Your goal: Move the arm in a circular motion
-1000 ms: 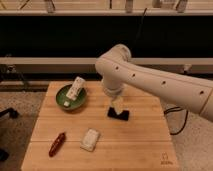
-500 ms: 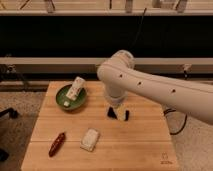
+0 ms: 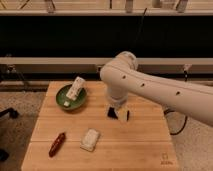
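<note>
The arm (image 3: 150, 90) enters from the right edge and reaches over the wooden bench (image 3: 145, 140), its bulbous joint above the bench's middle. The gripper (image 3: 119, 114) hangs directly below that joint, high over the bench surface, fingers pointing down with a wide gap between them, holding nothing. A green bowl (image 3: 64, 95) with a white packet (image 3: 75, 89) leaning in it sits left of the gripper. A white pouch (image 3: 90, 139) lies below-left of the gripper; a red object (image 3: 57, 144) lies further left.
</note>
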